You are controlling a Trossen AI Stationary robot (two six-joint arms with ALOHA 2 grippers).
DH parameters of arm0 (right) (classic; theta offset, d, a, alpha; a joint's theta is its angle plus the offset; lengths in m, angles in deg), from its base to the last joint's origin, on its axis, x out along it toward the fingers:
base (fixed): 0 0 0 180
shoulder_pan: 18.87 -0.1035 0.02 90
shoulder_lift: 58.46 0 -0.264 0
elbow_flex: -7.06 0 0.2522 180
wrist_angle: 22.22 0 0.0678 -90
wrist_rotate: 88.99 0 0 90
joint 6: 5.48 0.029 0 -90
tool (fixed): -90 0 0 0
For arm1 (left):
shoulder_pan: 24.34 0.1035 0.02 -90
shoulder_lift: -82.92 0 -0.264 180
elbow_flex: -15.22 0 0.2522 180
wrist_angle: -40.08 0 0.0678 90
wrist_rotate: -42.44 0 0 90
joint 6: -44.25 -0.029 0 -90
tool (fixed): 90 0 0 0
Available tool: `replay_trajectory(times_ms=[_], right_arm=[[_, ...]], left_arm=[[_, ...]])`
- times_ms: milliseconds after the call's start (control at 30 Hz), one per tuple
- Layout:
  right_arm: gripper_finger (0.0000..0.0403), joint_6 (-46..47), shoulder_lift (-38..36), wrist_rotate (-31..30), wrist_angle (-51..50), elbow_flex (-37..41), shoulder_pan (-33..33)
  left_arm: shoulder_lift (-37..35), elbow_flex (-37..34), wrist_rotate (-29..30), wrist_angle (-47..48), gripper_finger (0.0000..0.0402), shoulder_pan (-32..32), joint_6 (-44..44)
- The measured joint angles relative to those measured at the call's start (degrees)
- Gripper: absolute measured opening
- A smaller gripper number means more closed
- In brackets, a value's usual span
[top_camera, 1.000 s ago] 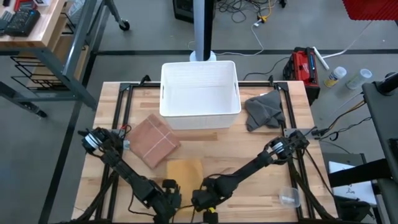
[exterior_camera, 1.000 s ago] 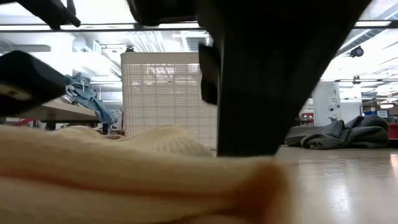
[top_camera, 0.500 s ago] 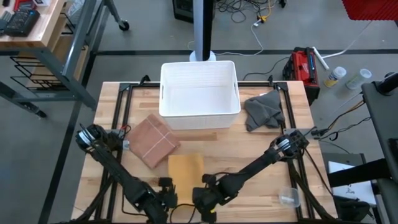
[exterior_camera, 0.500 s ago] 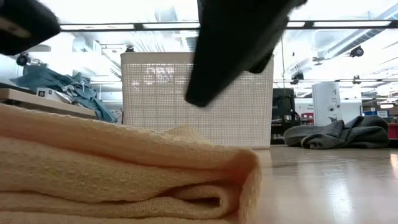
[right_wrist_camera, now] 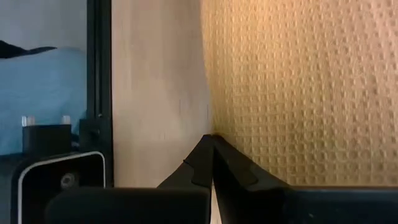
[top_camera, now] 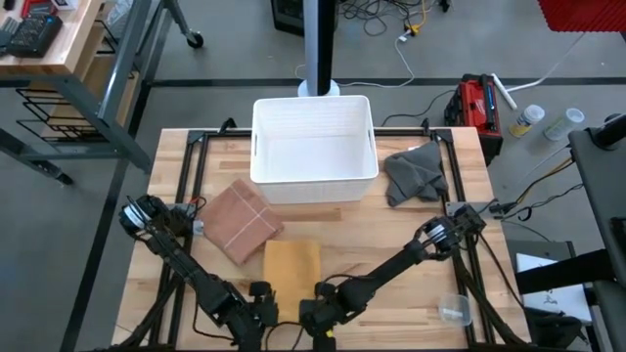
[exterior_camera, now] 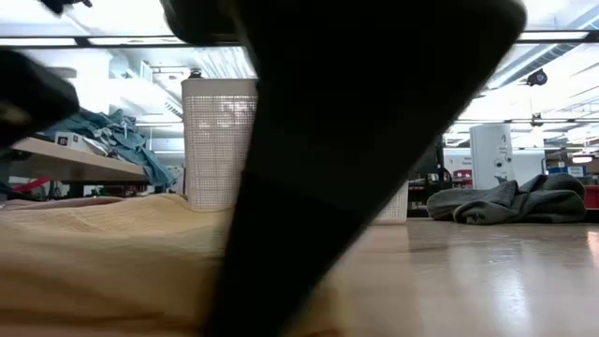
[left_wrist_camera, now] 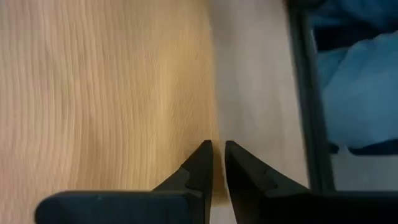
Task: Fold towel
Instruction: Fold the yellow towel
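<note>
— Lying flat near the front of the tabletop [top_camera: 411,230] is the yellow towel [top_camera: 291,266]. See it?

— Yes. The left hand [left_wrist_camera: 214,163] is at its corner, fingers almost together, holding nothing. The right hand [right_wrist_camera: 210,155] is pinched together at the towel's edge.

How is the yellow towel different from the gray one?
The yellow towel is folded into a flat, neat rectangle; the gray towel lies crumpled in a heap. The yellow towel sits at the table's near edge by both tools; the gray towel lies farther back, to the right of the white basket, with no tool near it. Both rest on the wooden table.
</note>
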State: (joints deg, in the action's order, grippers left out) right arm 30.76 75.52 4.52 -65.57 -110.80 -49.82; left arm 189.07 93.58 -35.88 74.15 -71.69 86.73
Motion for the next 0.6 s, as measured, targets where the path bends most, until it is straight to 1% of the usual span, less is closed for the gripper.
replay_trajectory(times_ms=[133, 267, 367, 467, 600], right_arm=[[0.0000, -0.2, -1.0, -0.2, -1.5, 0.1, 0.0], [0.0000, -0.2, -3.5, -0.1, -4.9, 0.2, -0.5], [0.0000, -0.2, -6.1, -1.0, -7.3, 0.1, -1.1], [0.0000, -0.4, -8.3, -4.6, -10.7, 0.1, -1.3], [0.0000, -1.6, -10.6, -11.1, -13.1, 0.1, -0.9]], left_arm=[[0.2, -0.2, -3.0, 4.4, 0.0018, 0.2, 3.3], [-0.1, -0.1, -6.3, 4.8, 0.0002, -0.3, 4.9], [-1.8, -0.1, -6.9, 4.6, 0.0005, -1.1, 6.2], [-3.8, -0.1, -6.3, 4.3, 0.0007, -1.9, 6.3], [-6.7, -0.1, -2.6, 4.6, 0.0003, -2.1, 5.1]])
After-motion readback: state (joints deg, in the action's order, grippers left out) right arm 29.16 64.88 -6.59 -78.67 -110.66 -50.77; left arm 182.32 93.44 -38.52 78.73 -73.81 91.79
